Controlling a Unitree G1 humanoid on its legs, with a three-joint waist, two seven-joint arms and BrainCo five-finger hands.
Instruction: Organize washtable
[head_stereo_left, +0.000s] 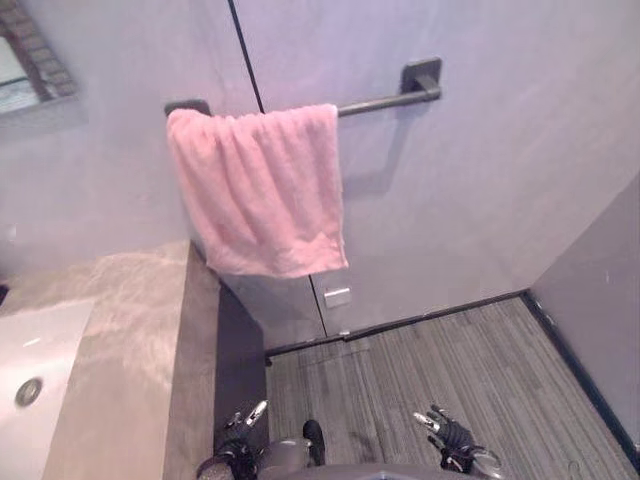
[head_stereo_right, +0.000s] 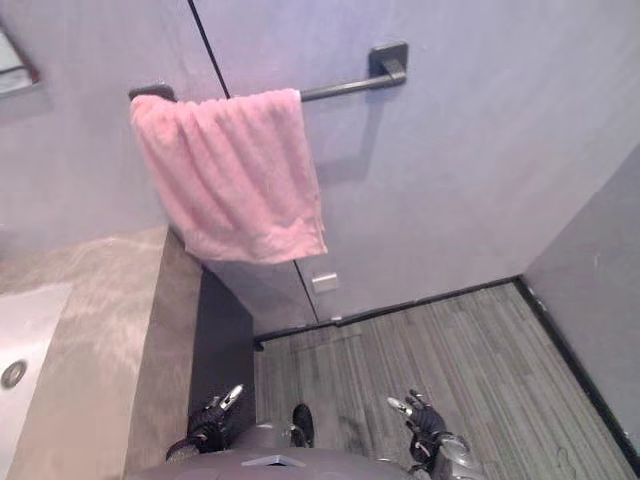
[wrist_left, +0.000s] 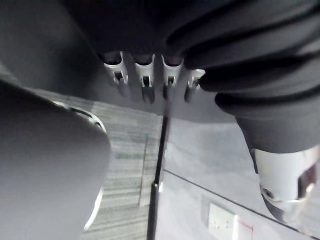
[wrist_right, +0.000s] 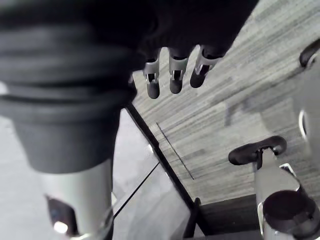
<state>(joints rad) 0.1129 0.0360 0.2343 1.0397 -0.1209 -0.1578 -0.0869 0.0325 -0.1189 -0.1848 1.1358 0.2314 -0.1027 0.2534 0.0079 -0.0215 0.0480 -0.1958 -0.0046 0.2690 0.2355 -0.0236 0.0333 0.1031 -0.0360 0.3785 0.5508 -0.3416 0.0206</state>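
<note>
Here, pink towel (head_stereo_left: 260, 190) over bar (head_stereo_left: 385, 100) — left hand (head_stereo_left: 246, 420), right hand (head_stereo_left: 448, 432) slack below.

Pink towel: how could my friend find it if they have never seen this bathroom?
Look at the big grey wall above the stone counter. A dark bar is fixed across it, and the pink towel hangs draped over the bar's left end. It is the only soft, pink thing among hard grey surfaces.
</note>
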